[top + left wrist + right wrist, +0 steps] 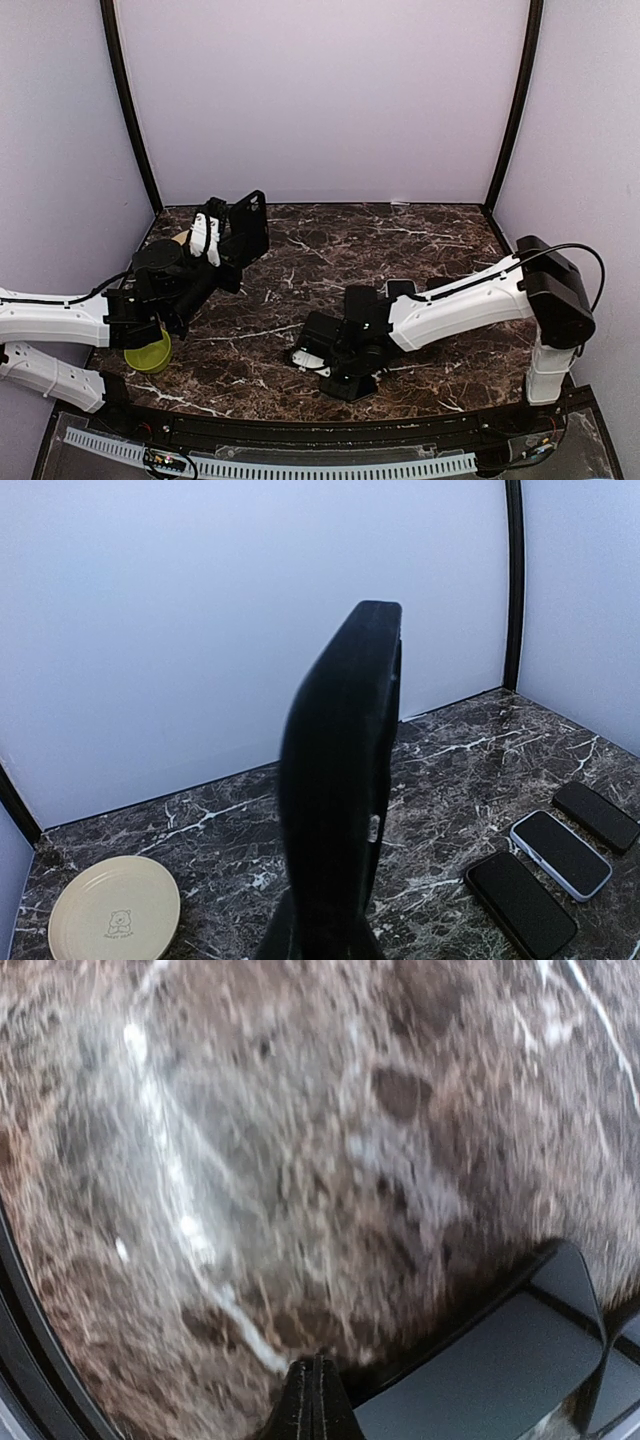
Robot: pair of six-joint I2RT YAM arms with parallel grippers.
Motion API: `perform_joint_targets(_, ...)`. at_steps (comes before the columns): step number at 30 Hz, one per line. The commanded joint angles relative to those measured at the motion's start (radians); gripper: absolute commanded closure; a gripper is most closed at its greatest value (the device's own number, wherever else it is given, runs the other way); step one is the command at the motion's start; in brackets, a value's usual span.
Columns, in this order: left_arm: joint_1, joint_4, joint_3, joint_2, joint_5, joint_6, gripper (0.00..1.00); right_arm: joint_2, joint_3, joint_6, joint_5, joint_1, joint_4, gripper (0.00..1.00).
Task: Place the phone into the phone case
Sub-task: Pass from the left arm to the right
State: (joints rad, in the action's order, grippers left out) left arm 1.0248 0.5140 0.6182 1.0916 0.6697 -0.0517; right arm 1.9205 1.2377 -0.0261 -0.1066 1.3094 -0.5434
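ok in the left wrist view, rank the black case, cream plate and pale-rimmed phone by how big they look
1. black case, though it is nearest the camera, which inflates it
2. cream plate
3. pale-rimmed phone, much smaller than the plate

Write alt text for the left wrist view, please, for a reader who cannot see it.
A black phone case stands upright, edge-on to the camera, gripped at its bottom by the left gripper. On the dark marble table behind it lie a cream plate at lower left and three phones side by side at lower right.
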Motion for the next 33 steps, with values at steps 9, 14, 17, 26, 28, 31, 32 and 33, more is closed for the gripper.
perform_joint_targets(9, -0.004, -0.021, 0.010, 0.016, -0.052, 0.045, 1.00, -0.239, -0.065, -0.103, -0.104, -0.013, 0.014, 0.87)
perform_joint_targets(14, -0.003, -0.004, 0.005, 0.015, -0.182, 0.083, 1.00, -0.410, -0.128, -0.138, -0.043, -0.097, 0.223, 0.45)
perform_joint_targets(17, -0.004, 0.022, -0.005, 0.008, -0.335, 0.099, 1.00, -0.520, -0.198, -0.159, 0.083, -0.168, 0.412, 0.26)
perform_joint_targets(26, -0.004, 0.156, -0.050, -0.012, -0.751, 0.156, 1.00, -0.595, -0.247, -0.187, 0.361, -0.295, 0.686, 0.20)
perform_joint_targets(28, -0.004, 0.175, -0.056, -0.013, -0.804, 0.171, 1.00, -0.579, -0.236, -0.188, 0.408, -0.296, 0.700, 0.25)
perform_joint_targets(31, -0.003, 0.183, -0.057, -0.010, -0.819, 0.186, 1.00, -0.564, -0.225, -0.187, 0.458, -0.296, 0.712, 0.38)
perform_joint_targets(32, -0.003, 0.182, -0.057, -0.011, -0.825, 0.188, 1.00, -0.562, -0.223, -0.190, 0.460, -0.297, 0.713, 0.44)
perform_joint_targets(33, -0.004, 0.182, -0.057, -0.010, -0.828, 0.190, 1.00, -0.560, -0.222, -0.191, 0.463, -0.297, 0.713, 0.49)
